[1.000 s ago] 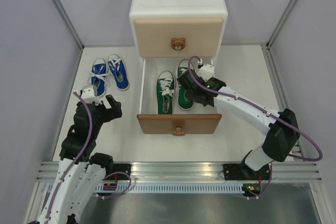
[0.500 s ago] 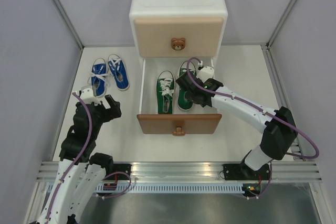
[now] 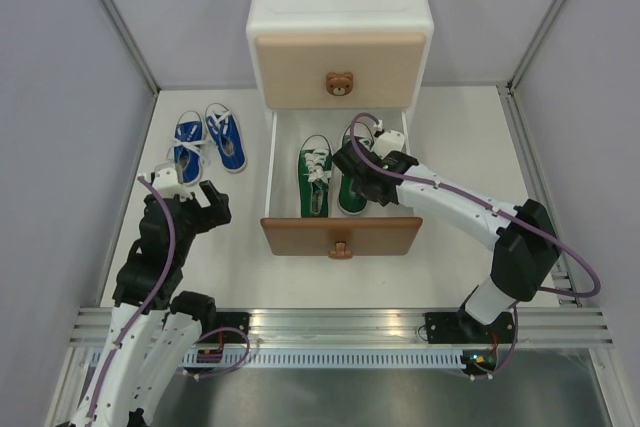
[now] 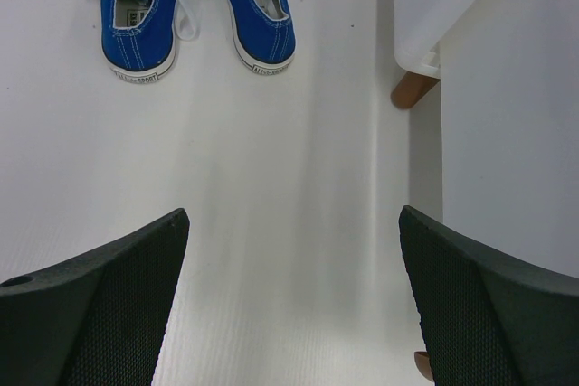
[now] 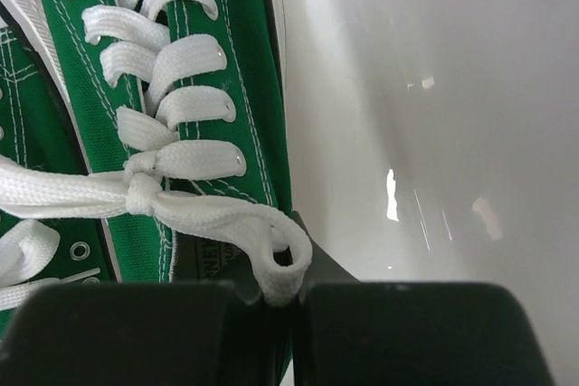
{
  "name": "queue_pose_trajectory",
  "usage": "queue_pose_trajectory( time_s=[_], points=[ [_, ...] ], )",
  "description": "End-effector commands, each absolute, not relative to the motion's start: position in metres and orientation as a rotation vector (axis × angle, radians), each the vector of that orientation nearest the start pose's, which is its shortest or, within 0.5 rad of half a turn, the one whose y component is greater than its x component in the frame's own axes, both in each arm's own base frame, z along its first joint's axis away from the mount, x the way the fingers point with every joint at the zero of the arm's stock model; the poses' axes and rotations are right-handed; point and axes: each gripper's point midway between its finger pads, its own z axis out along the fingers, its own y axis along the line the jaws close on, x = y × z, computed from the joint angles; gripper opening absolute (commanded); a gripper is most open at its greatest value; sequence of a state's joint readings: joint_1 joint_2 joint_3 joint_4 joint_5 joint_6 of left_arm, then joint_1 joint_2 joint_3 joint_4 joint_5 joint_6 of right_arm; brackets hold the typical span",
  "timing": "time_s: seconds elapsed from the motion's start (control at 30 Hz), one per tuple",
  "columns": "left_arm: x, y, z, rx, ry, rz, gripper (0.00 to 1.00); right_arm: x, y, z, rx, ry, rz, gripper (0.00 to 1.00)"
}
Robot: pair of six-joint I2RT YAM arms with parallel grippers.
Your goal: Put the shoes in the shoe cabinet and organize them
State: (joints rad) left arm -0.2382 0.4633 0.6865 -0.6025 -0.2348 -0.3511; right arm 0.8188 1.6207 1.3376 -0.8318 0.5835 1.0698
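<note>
Two green shoes (image 3: 315,179) sit side by side in the cabinet's (image 3: 340,17) pulled-out bottom drawer (image 3: 340,235). R gripper (image 5: 271,291) is down on the right-hand one, jaws closed, w/ a lace loop (image 5: 276,264) lying at the seam; can't tell if it's pinched. Blue pair (image 4: 194,6) is on the table (image 3: 450,127), left of the cabinet. L gripper (image 4: 294,219) hovers just short of their heels, jaws wide apart, holding nothing.
</note>
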Motion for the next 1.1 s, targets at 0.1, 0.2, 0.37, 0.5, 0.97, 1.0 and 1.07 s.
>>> queue_pose_trajectory(
  time_s=[0.1, 0.2, 0.37, 0.5, 0.97, 1.0, 1.07],
  points=[
    [0.228, -0.024, 0.226, -0.265, 1.878, -0.153, 1.0, 0.314, 0.231, 0.163, 0.526, 2.265, 0.07, 0.03],
    [0.228, -0.024, 0.226, -0.268, 1.878, -0.155, 1.0, 0.315, 0.231, 0.165, 0.524, 2.263, 0.067, 0.04],
    [0.228, -0.025, 0.226, -0.267, 1.881, -0.155, 1.0, 0.315, 0.229, 0.17, 0.525, 2.257, 0.064, 0.04],
    [0.228, -0.025, 0.226, -0.268, 1.881, -0.154, 1.0, 0.316, 0.228, 0.173, 0.529, 2.243, 0.063, 0.05],
    [0.228, -0.024, 0.225, -0.269, 1.885, -0.151, 1.0, 0.314, 0.231, 0.165, 0.537, 2.258, 0.08, 0.09],
    [0.228, -0.024, 0.225, -0.269, 1.882, -0.152, 1.0, 0.314, 0.231, 0.165, 0.537, 2.26, 0.081, 0.1],
    [0.228, -0.024, 0.226, -0.27, 1.88, -0.151, 1.0, 0.315, 0.233, 0.165, 0.539, 2.257, 0.093, 0.11]
  ],
)
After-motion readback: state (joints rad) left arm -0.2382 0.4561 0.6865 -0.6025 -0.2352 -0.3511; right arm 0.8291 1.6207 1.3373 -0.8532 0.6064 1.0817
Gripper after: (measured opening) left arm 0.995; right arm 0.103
